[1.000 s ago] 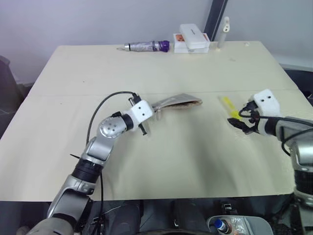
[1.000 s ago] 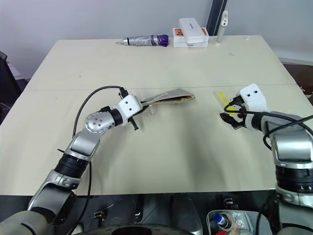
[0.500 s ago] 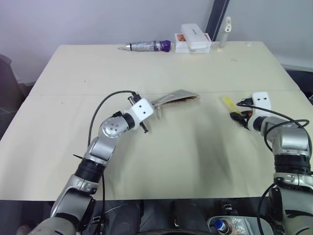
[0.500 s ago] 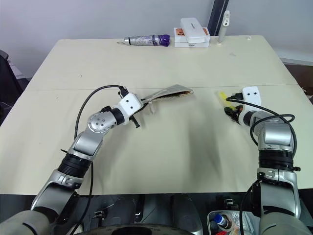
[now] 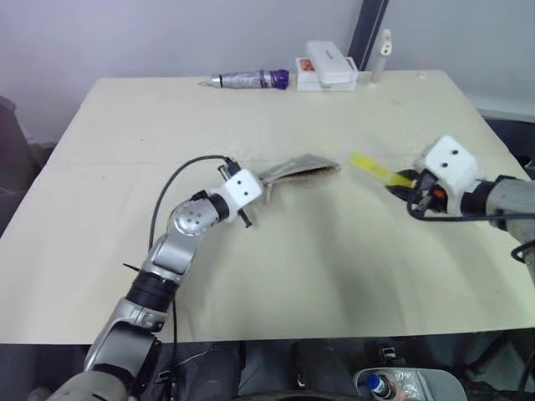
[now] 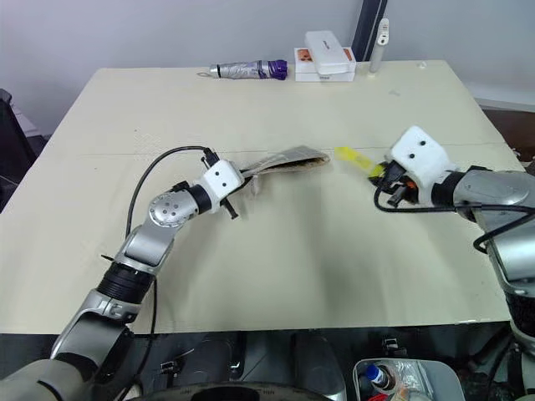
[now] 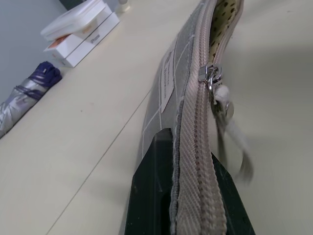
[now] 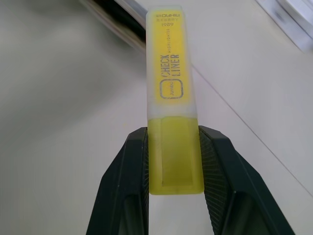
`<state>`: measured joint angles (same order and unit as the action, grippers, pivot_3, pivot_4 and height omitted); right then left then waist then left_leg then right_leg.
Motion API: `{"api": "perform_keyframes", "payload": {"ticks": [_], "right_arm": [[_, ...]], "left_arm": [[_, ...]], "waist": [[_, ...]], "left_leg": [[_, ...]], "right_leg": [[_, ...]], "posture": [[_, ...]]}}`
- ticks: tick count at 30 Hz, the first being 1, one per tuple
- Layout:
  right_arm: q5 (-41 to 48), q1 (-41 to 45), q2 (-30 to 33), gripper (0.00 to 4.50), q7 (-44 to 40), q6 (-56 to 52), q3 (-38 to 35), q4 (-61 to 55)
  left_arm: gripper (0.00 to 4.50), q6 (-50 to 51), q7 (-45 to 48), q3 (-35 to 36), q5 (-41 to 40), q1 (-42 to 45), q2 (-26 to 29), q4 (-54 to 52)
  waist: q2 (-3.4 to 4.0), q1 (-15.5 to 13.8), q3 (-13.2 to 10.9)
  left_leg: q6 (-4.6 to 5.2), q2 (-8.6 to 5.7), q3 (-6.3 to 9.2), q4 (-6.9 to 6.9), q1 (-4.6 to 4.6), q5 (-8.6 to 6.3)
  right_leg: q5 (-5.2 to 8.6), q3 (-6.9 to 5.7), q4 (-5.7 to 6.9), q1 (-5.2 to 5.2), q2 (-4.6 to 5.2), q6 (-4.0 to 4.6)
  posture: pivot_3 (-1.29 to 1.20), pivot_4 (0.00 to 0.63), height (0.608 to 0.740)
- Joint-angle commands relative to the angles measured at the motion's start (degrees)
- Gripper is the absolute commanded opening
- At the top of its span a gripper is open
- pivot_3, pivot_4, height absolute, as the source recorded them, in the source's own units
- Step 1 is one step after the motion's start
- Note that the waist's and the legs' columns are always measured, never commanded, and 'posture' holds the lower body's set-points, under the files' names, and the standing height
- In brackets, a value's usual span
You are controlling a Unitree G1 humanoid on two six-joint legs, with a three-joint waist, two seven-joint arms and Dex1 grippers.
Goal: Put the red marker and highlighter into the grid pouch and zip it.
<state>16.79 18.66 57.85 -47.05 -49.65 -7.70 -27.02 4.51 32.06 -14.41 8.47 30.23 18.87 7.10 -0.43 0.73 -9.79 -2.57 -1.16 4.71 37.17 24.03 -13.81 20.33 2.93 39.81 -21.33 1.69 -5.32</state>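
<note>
The right gripper [image 8: 172, 161] has the highlighter [image 8: 171, 93] clamped by one end, lifted off the table [image 5: 276, 284] and sticking out toward the grid pouch [image 5: 303, 170]. The left gripper [image 7: 183, 196] is pinched on the pouch's zipper edge, its open mouth facing the right gripper.

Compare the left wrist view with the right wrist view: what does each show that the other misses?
Left wrist: the left pincer shut on the pouch, zipper partly open, plus the umbrella. Right wrist: the right pincer shut on the highlighter, its printed label readable. Both share the tabletop.
</note>
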Motion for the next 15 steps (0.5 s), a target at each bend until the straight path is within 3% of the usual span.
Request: {"api": "perform_keyframes", "payload": {"ticks": [1, 15], "right_arm": [[1.6, 0.4, -0.3, 0.87, 0.6, -1.8, -0.3, -2.5], [2.5, 2.7, -2.2, 0.87, 2.5, -3.1, 2.5, 0.7]], "left_arm": [[0.0, -1.7, 0.1, 0.6, -0.5, 1.7, -0.2, -0.5], [0.0, -3.2, 1.7, 0.4, -1.2, 0.8, -0.2, -3.4]], "waist": [[0.0, -0.2, 0.0], [0.0, -0.1, 0.0]], "left_leg": [[0.0, -0.02, -0.02, 0.01, 0.01, 0.0], [0.01, -0.04, 0.0, -0.02, 0.14, -0.01]], "right_leg": [[0.0, 0.0, -0.01, 0.0, 0.03, 0.0], [0.0, 0.0, -0.17, -0.04, 0.06, -0.01]], "posture": [[0.0, 0.15, 0.74], [0.0, 0.15, 0.74]]}}
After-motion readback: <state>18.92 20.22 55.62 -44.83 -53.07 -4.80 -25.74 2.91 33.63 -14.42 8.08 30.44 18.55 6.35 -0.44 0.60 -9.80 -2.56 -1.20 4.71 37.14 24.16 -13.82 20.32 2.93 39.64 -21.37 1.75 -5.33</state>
